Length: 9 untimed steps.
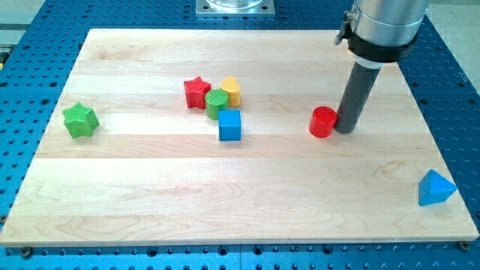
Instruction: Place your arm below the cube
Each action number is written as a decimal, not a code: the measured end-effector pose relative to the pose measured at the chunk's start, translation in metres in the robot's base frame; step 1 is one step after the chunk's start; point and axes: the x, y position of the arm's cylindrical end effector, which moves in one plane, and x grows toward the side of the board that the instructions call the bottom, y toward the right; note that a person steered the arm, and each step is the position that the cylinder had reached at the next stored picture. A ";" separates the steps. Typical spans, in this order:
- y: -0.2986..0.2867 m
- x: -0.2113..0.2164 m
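A light wooden board (247, 202) lay on a blue perforated table (450, 60). The arm ended in a plain dark rod with nothing to open or close, and it held nothing. My tip (345, 130) rested on the board, touching the right side of a red cylinder (323, 122). The blue cube (229, 124) sat near the board's middle, well to the tip's left. Just above the cube clustered 3 blocks: a red star (196, 92), a green cylinder (217, 103) and a yellow block (231, 91). A green star (80, 120) lay far left, and a blue triangular block (435, 188) sat at the lower right.
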 end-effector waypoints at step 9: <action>-0.134 0.042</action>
